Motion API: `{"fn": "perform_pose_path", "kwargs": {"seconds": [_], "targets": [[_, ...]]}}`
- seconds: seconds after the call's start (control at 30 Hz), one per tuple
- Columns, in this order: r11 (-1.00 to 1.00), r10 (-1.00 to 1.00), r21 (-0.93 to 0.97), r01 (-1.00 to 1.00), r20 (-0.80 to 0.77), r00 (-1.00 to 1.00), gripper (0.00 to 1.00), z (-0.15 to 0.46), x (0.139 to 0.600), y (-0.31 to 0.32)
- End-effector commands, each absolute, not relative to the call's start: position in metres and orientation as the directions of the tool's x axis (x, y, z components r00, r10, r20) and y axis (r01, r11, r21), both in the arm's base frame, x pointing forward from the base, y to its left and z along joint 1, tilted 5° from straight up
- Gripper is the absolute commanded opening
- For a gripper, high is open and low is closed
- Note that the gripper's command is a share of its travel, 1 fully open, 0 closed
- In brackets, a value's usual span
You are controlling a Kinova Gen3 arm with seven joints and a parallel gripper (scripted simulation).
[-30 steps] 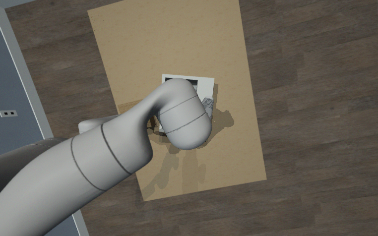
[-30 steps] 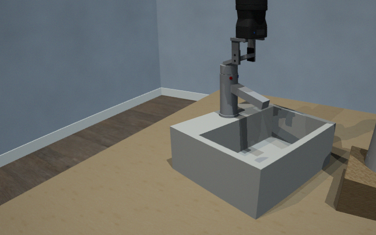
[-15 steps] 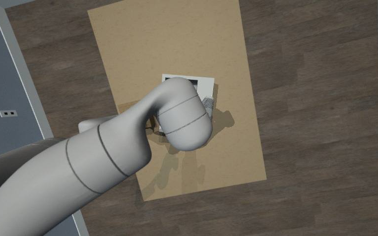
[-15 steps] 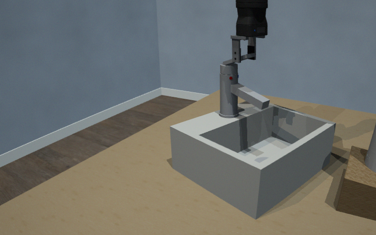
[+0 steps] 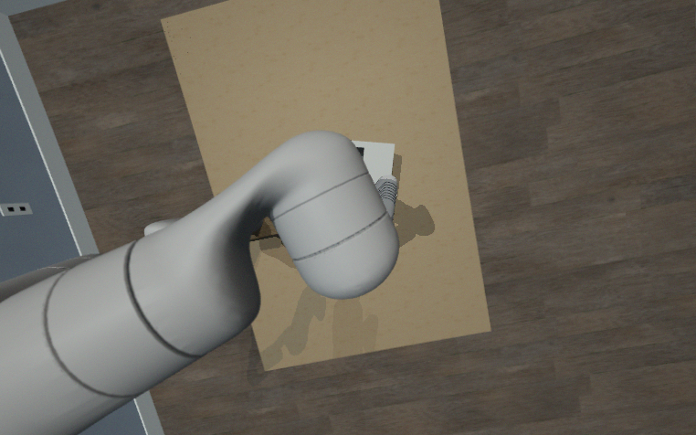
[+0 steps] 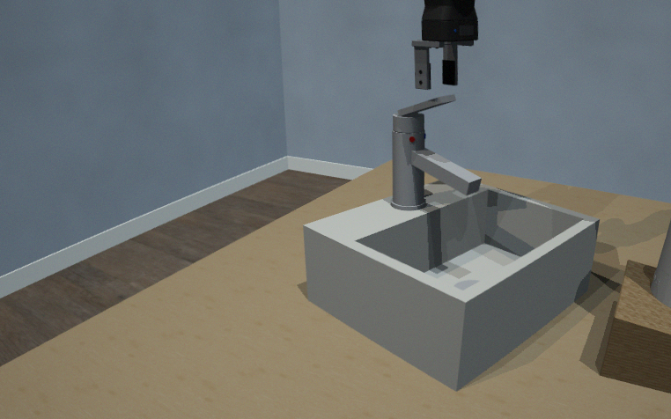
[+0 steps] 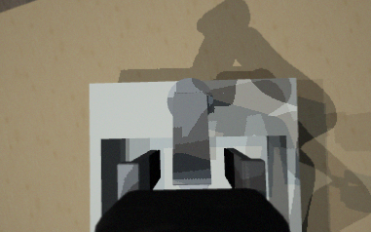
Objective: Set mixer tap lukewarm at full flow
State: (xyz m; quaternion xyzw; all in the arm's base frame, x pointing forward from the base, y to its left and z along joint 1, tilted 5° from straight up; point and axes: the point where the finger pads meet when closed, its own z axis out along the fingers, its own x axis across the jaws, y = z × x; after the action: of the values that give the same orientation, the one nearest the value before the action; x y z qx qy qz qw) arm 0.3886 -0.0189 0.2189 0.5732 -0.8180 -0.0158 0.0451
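The mixer tap (image 6: 407,177) stands on the rear deck of the sink. Its lever (image 6: 431,104) (image 7: 190,127) tilts upward, free end higher than the hinge; the frames do not show whether this is its upper limit. From above, the lever points straight out and covers the spout. The spout (image 6: 445,169) slopes down over the basin. The red dot (image 6: 411,139) and blue dot (image 6: 424,135) are on the tap body. My gripper (image 6: 436,85) (image 7: 192,163) is open, pointing down just above the lever, with a finger to either side in the wrist view. The arm hides it in the top view.
The white sink (image 6: 385,291) (image 7: 126,109) (image 5: 380,156) stands on the tan table top (image 6: 197,338) (image 5: 318,69). A wooden block (image 6: 650,346) under the arm's base stands beside it. My arm (image 5: 334,216) covers much of the sink in the top view.
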Motion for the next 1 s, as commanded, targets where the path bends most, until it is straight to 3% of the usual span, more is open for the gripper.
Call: {"fn": "perform_pose_path", "kwargs": {"seconds": [0.0, 0.7, 0.73, 0.97], "targets": [[0.343, -0.939, 0.066, -0.937, 0.052, -0.34, 1.0, 0.229, 0.392, -0.019], [0.343, -0.939, 0.066, -0.937, 0.052, -0.34, 1.0, 0.254, 0.394, -0.018], [0.343, -0.939, 0.066, -0.937, 0.052, -0.34, 0.0, 0.254, 0.394, -0.018], [0.343, -0.939, 0.066, -0.937, 0.052, -0.34, 0.0, 0.254, 0.394, -0.018]]}}
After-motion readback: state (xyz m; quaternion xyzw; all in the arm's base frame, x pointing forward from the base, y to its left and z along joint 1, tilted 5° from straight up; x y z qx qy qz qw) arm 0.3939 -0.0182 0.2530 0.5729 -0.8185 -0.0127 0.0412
